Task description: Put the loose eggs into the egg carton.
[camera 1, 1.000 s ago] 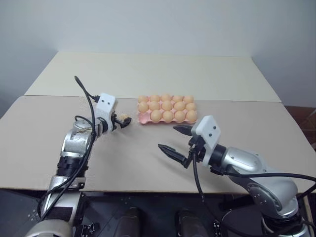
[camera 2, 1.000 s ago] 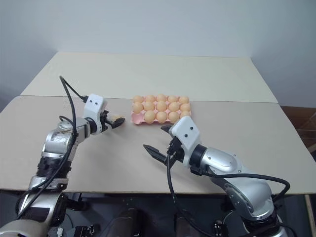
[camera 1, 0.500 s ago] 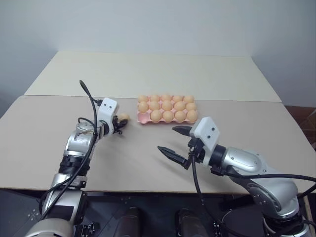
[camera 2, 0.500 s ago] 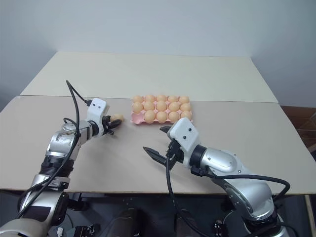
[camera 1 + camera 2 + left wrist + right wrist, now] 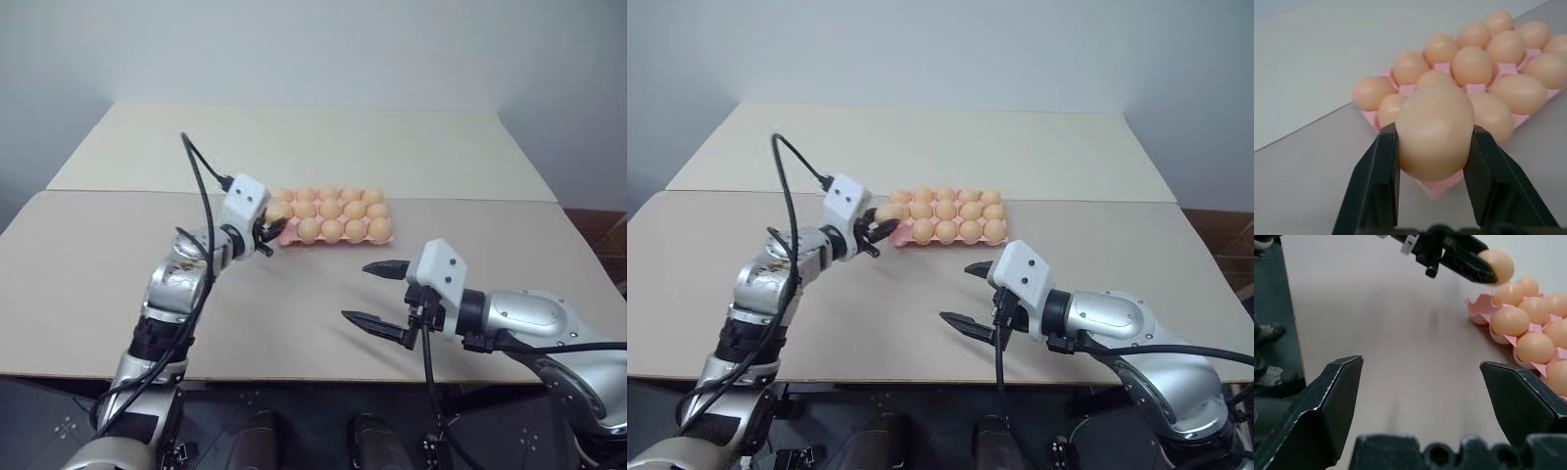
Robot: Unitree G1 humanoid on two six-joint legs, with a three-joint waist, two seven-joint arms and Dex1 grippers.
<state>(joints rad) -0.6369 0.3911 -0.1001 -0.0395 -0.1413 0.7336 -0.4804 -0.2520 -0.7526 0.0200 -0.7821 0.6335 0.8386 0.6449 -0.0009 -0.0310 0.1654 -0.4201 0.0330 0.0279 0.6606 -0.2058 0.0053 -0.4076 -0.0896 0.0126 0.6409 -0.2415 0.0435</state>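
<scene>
The left claw is closed on one egg. In the left wrist view its two black fingers press on both sides of the egg, and the egg stands between them with its blunt end up. The claw with this egg is raised over the counter, at the left end of the egg carton, just above the near-left corner of it. I cannot tell if the egg already touches the carton; in the left wrist view the pink edge is directly behind and under the egg.

The egg carton is a pink tray with a scalloped rim, and it lies flat on the counter in front of the robot, close to the seam where the lighter far board begins. Its cups carry many light orange-tan eggs in three rows. The corner cup nearest to the left claw is empty.

The right claw is wide open and holds nothing. It hangs over the bare counter, on the near side of the carton and toward its right end, well apart from it. Its fingers point toward the left, across the counter, and in the right wrist view the left claw with its egg shows beyond them, beside the carton's corner.
</scene>
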